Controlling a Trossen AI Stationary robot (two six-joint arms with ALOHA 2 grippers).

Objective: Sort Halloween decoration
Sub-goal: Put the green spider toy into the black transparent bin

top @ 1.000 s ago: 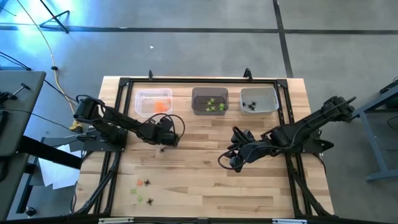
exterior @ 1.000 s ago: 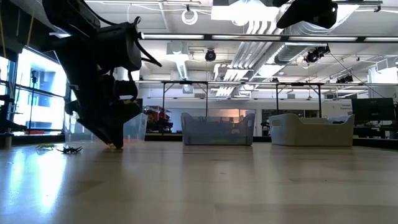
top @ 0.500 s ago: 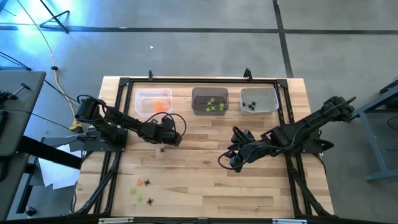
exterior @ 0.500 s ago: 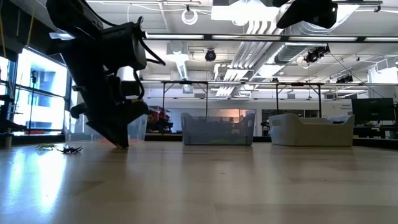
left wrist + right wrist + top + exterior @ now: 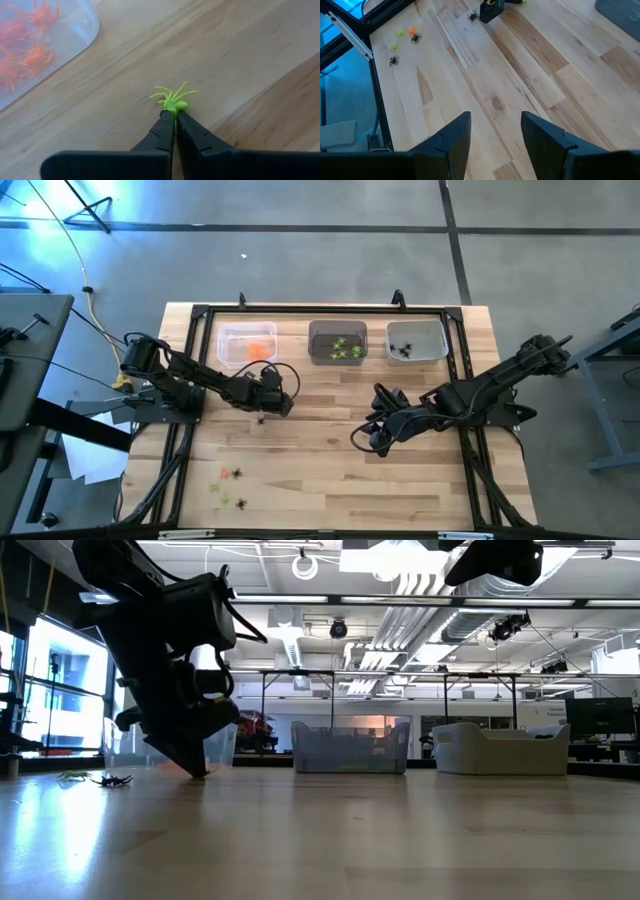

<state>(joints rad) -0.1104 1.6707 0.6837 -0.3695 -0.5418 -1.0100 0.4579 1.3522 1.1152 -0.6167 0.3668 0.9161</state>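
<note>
My left gripper [image 5: 175, 116] is shut on a lime-green spider trinket [image 5: 172, 102] low over the wood table, a little nearer than the bin of orange trinkets [image 5: 247, 344]; it also shows in the high view [image 5: 268, 410] and the low view [image 5: 198, 768]. A black spider [image 5: 472, 15] lies on the table just beside it. A small group of loose orange, green and black trinkets [image 5: 230, 485] lies at the near left. My right gripper [image 5: 492, 132] is open and empty over the table's middle right [image 5: 372, 435]. My left gripper pinches the green spider by the legs on one side between the free ends of its two fingers. The fingers slant down from the table's left. The spider's other legs spread out beyond the fingertips; whether it touches the table, I cannot tell.
Three small bins stand in a row at the far edge: orange trinkets on the left, green ones in the middle bin [image 5: 337, 342], black ones in the right bin [image 5: 416, 340]. A black frame [image 5: 300, 310] runs around the table. Bare wood lies between the arms.
My left gripper has gone a little toward the table's right edge, staying low over the table, and has closed.
</note>
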